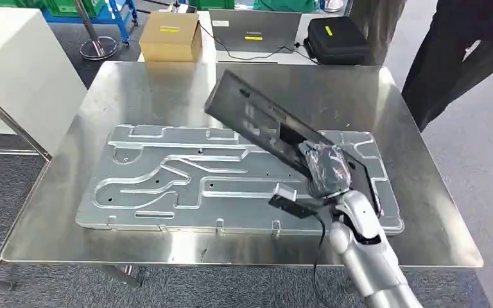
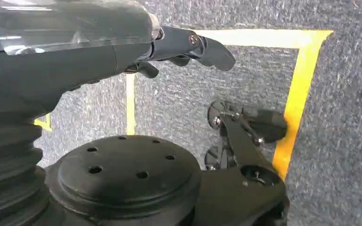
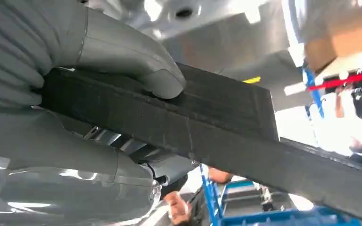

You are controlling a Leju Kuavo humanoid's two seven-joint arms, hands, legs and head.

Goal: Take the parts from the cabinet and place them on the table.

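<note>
The long black part (image 1: 266, 125) was held tilted above the steel table (image 1: 58, 212), its near end low toward the front right corner and its far end raised toward the middle of the back edge, probably so that it could be lowered end first. It was gripped near its lower end by the right hand (image 1: 326, 168), the thumb (image 3: 136, 66) pressed on one face and the other fingers wrapped under the opposite face. A large embossed metal panel (image 1: 167, 179) lay flat under it, covering most of the table, so a free place seemed scarce. The left hand (image 2: 184, 47) hung over the carpet, fingers loosely extended and nothing held. A cardboard box (image 1: 170, 35) and a black case (image 1: 337, 38) stood beyond the back edge.
</note>
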